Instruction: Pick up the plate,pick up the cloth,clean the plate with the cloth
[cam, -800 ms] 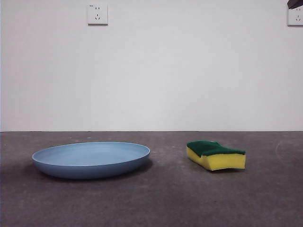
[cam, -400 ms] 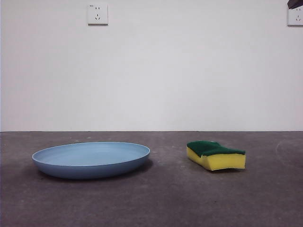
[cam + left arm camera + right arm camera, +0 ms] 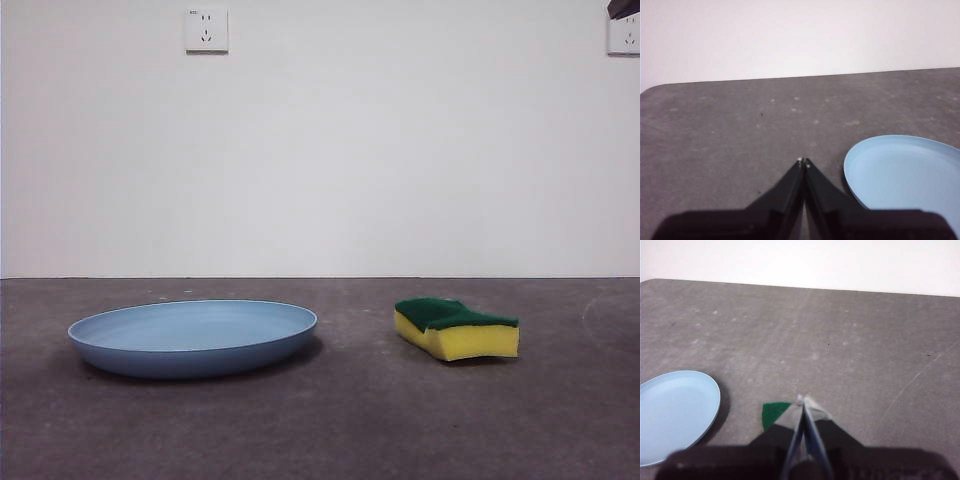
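Observation:
The light-blue plate (image 3: 193, 337) lies flat on the dark table at the left. To its right lies the cloth (image 3: 456, 328), a yellow sponge with a green scouring top. My left gripper (image 3: 803, 162) hangs shut above the table beside the plate (image 3: 905, 175), holding nothing. High over the cloth (image 3: 774, 413) my right gripper (image 3: 803, 400) is shut and empty; its jaws hide most of the sponge. The plate (image 3: 675, 412) also shows in the right wrist view. One arm appears only as a black tip (image 3: 623, 8) at the top right corner of the front view.
A white wall stands behind the table, with two power sockets (image 3: 206, 29) high on it. The table's far edge (image 3: 800, 77) runs along the wall, with a rounded corner in both wrist views.

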You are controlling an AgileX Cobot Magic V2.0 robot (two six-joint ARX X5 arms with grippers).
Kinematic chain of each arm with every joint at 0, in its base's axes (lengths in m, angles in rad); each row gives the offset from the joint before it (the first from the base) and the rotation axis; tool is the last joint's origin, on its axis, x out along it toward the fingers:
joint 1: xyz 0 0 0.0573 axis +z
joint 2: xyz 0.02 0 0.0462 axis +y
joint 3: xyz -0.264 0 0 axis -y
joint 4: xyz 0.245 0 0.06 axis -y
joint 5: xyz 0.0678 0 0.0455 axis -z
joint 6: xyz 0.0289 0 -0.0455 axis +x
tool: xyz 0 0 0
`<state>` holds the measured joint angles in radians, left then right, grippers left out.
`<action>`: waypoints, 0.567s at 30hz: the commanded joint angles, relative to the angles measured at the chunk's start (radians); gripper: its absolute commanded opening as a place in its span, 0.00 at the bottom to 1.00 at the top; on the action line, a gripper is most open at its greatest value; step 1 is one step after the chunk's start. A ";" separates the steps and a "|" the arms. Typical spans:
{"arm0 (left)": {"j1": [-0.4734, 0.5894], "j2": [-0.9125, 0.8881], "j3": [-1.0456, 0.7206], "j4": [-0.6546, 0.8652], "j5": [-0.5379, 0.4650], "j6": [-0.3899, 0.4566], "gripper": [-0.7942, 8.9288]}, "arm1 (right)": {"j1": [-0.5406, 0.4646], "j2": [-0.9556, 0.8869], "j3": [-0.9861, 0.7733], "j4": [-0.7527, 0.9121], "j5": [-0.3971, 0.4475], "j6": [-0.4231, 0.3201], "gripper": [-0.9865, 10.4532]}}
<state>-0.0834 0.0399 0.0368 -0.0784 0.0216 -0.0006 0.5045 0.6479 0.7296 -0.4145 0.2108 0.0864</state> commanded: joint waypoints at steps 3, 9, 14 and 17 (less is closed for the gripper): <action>0.008 -0.015 -0.033 -0.014 0.011 -0.018 0.08 | 0.000 -0.001 -0.006 0.009 0.004 0.010 0.09; 0.008 -0.024 -0.033 -0.103 0.009 -0.025 0.08 | 0.000 -0.001 -0.006 0.009 0.004 0.010 0.09; 0.006 -0.023 -0.032 -0.103 0.010 -0.029 0.08 | 0.000 -0.001 -0.006 0.009 0.004 0.010 0.09; 0.006 -0.023 -0.032 -0.104 0.010 -0.029 0.08 | 0.000 -0.001 -0.006 0.009 0.005 0.010 0.09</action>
<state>-0.0792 0.0193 0.0174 -0.1837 0.0299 -0.0196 0.5045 0.6479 0.7296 -0.4145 0.2111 0.0864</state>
